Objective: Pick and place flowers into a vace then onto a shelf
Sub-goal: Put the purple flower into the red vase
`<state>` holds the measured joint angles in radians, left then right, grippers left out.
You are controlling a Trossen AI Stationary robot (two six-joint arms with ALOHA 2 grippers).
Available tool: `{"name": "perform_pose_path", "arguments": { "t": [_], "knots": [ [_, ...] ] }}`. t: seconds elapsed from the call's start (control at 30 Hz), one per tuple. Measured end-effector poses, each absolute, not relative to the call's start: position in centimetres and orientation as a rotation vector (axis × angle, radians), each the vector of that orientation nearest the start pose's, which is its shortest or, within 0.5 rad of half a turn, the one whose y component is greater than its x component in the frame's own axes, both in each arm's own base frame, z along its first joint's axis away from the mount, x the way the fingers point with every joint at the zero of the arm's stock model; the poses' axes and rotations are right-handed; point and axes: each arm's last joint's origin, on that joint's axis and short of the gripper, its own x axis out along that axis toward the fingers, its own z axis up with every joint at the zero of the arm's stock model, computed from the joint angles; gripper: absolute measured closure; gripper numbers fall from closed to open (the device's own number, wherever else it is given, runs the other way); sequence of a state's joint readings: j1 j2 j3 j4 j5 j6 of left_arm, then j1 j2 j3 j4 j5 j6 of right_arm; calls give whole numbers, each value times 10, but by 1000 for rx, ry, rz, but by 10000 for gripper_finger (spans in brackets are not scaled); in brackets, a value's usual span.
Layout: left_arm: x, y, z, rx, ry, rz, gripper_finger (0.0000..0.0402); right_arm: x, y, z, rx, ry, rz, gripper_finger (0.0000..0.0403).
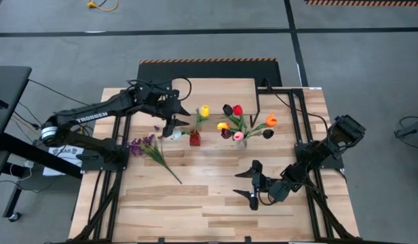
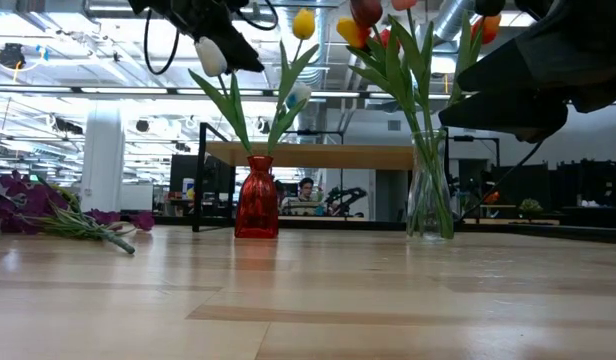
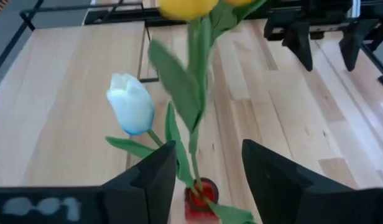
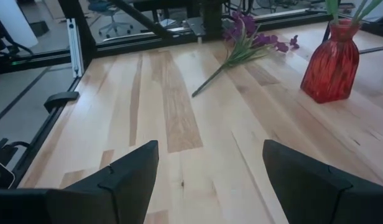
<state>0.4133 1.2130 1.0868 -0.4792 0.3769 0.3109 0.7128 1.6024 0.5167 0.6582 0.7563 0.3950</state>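
From above, the left gripper [image 1: 174, 124], fingers spread, hovers over a small red glass vase [image 1: 194, 138] holding white [image 1: 176, 135] and yellow tulips [image 1: 204, 110]. The right gripper [image 1: 252, 183] waits spread over bare worktop [image 1: 195, 203]. At table height, purple blossoms [image 2: 48, 210] lie on the worktop, left of the vase. A clear vase [image 2: 429, 190] holds mixed tulips.

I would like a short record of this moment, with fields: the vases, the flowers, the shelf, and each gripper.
red vase: red vase upright on the table, holding a yellow tulip and a white tulip
clear vase: clear vase upright, holding several tulips
loose flowers: purple blossoms lying flat on the table
shelf: shelf behind both vases, nothing on it
left gripper: left gripper above the red vase, jaws apart, holding nothing
right gripper: right gripper open, waiting over bare table
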Motion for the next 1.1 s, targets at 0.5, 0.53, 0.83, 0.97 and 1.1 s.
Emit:
{"name": "perform_pose_path", "arguments": {
  "t": [0.5, 0.53, 0.83, 0.97, 1.1],
  "knots": [
    [183, 60, 416, 83, 406, -59, 228, 224, 168, 147, 190, 270, -51, 123],
    [177, 56, 420, 90, 388, -64, 228, 225, 168, 147, 193, 265, -53, 123],
    [126, 26, 443, 114, 226, -121, 228, 252, 184, 149, 154, 221, -154, 123],
    [111, 18, 448, 109, 181, -144, 228, 279, 200, 140, 68, 234, -226, 123],
    [99, 14, 449, 110, 167, -151, 228, 309, 208, 126, 47, 251, -313, 123]
  ]
}}
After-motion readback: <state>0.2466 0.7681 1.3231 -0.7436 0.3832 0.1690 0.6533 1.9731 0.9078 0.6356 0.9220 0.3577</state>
